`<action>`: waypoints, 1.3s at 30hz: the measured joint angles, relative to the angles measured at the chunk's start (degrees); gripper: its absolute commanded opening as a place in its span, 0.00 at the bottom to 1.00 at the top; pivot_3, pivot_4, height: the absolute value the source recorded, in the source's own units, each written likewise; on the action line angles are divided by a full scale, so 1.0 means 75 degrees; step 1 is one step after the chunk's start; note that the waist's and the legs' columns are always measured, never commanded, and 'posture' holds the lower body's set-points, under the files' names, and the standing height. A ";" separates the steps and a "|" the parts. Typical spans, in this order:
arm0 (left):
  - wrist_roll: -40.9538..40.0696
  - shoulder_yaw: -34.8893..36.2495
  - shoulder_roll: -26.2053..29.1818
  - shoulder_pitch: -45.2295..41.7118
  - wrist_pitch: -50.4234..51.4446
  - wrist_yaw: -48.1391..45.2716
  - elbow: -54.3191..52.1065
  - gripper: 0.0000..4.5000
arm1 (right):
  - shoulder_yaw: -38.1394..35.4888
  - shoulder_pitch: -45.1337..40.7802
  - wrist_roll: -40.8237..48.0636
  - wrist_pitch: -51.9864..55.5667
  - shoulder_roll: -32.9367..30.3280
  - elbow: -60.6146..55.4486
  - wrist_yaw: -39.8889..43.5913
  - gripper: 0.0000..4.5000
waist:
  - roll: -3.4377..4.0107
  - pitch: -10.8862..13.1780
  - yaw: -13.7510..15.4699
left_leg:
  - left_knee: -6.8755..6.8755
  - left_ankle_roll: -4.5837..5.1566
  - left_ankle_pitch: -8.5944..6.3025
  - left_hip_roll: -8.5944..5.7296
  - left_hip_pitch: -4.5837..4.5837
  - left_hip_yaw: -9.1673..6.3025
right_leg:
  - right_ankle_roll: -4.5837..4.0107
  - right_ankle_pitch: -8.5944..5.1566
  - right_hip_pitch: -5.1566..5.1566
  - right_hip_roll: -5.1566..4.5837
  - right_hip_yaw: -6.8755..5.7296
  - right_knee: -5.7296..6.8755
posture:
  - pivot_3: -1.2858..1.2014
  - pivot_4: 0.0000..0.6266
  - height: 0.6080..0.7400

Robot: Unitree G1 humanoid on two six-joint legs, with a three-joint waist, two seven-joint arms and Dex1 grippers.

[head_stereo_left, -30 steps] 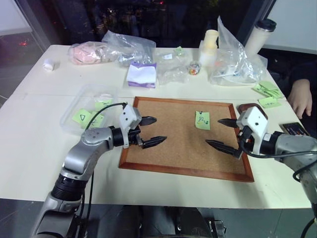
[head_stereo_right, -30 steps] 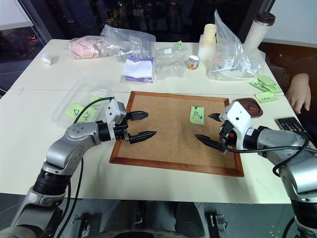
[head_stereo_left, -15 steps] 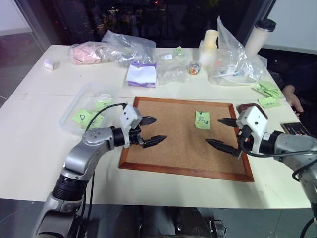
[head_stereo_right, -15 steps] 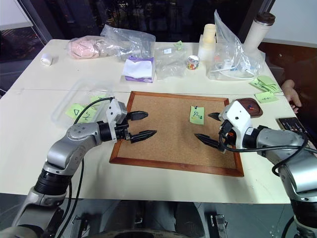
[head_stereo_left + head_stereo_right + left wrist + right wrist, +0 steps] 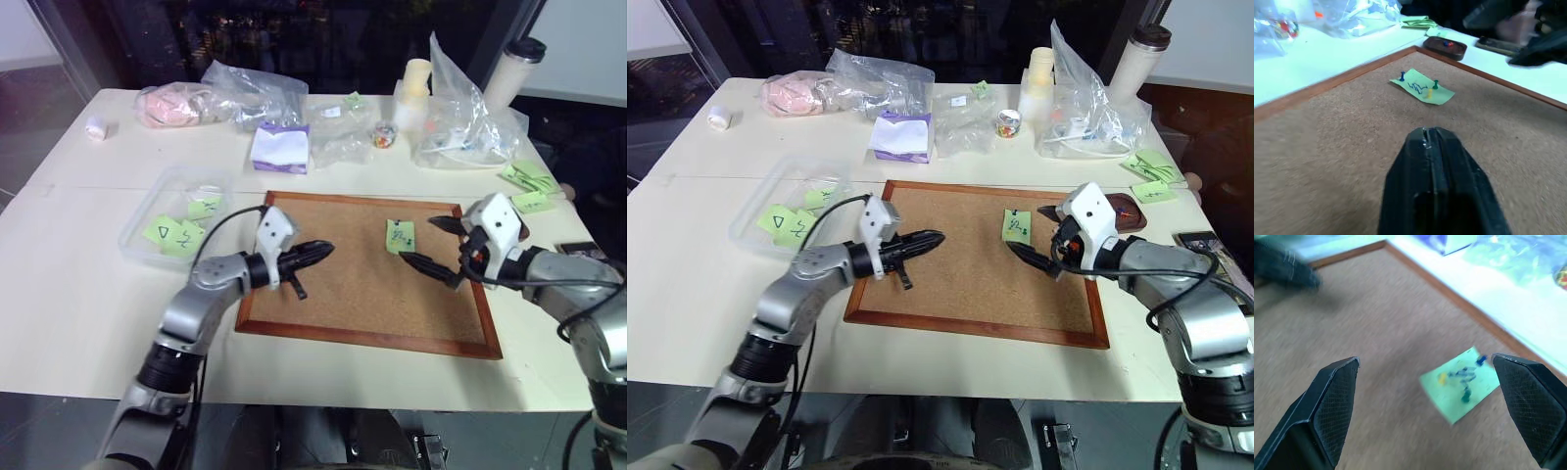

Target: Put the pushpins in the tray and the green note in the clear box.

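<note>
Right gripper [image 5: 1038, 233] wide open near small light-green scribbled sticky note [image 5: 1016, 226] pinned on corkboard [image 5: 362, 284]; left gripper [image 5: 315, 253] pinched shut, empty. Fat fingers could tear note or flick tiny pushpins [image 5: 1435, 84] away.

Bright overhead light on the table [image 5: 78, 284], dark glass behind it. Wrist views blurred; soft shadows on the corkboard [image 5: 362, 294] under both arms.

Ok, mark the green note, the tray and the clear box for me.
green note [image 5: 1017, 226], right eye view, centre of the paper, on its scribble.
tray [image 5: 1445, 47], left wrist view, middle of the dark dish.
clear box [image 5: 147, 214], left eye view, its left wall.
</note>
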 measured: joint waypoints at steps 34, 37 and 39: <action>0.0897 -0.0303 -0.0761 -0.0051 -0.1473 0.0338 0.1768 0.00 | 0.1391 -0.2561 -0.2054 -0.1103 0.1801 0.4969 -0.0773 0.00 | 0.0017 -0.0010 -0.0023 | -0.0001 -0.0002 0.0001 -0.0001 0.0006 0.0008 | 0.0001 0.0001 -0.0001 -0.0004 0.0001 0.0010 | 0.52 0.24 1.00; 0.0902 -0.0304 -0.0759 -0.0029 -0.1470 0.0354 0.1741 0.00 | 0.1387 -0.2581 -0.2059 -0.1107 0.1809 0.4986 -0.0751 0.00 | 0.0018 -0.0010 -0.0026 | -0.0001 -0.0002 0.0001 -0.0001 0.0007 0.0008 | 0.0001 0.0001 -0.0001 -0.0004 0.0002 0.0010 | 0.52 0.24 1.00; 0.0927 -0.0308 -0.0757 0.0022 -0.1473 0.0378 0.1684 0.00 | 0.1372 -0.2581 -0.2050 -0.1019 0.1805 0.4902 -0.0748 0.00 | 0.0019 -0.0011 -0.0031 | -0.0002 -0.0002 0.0001 0.0000 0.0006 0.0008 | 0.0001 0.0000 -0.0004 -0.0004 0.0002 0.0010 | 0.52 0.24 1.00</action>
